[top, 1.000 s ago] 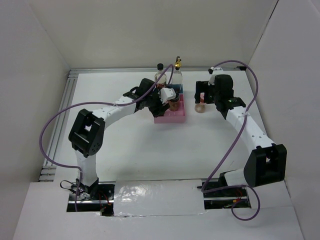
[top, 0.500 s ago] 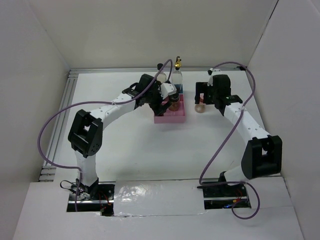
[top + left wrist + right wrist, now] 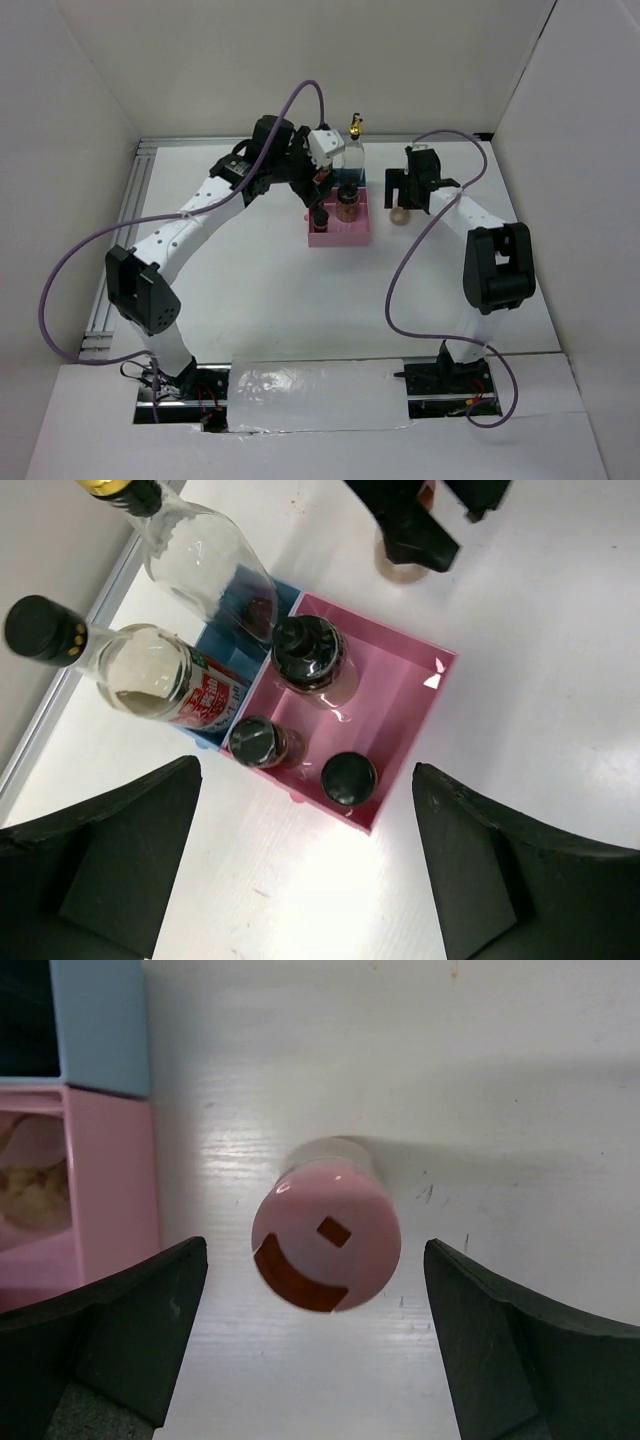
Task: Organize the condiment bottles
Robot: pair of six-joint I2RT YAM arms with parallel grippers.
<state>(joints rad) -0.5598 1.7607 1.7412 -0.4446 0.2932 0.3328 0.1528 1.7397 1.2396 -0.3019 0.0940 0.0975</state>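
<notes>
A pink tray [image 3: 400, 695] holds three short black-capped jars [image 3: 310, 655], [image 3: 255, 742], [image 3: 349, 777]. The blue tray [image 3: 222, 640] behind it holds the red-labelled black-capped bottle [image 3: 160, 675] and the gold-spouted clear bottle [image 3: 205, 565]. My left gripper [image 3: 307, 772] is open and empty, high above the trays [image 3: 345, 240]. The pale-lidded jar [image 3: 326, 1237] stands upright on the table right of the pink tray [image 3: 398, 213]. My right gripper [image 3: 315, 1248] is open, above this jar, one finger on each side and apart from it.
White walls close in the table on the left, back and right. A metal rail [image 3: 130, 210] runs along the left edge. The left arm's purple cable [image 3: 300, 95] arcs over its wrist. Both arms reach to the far middle of the table.
My left gripper has opened, let go of the amber black-capped jar in the pink tray and risen straight up. My right arm's elbow has swung in; its gripper stays over the pale-lidded jar.
</notes>
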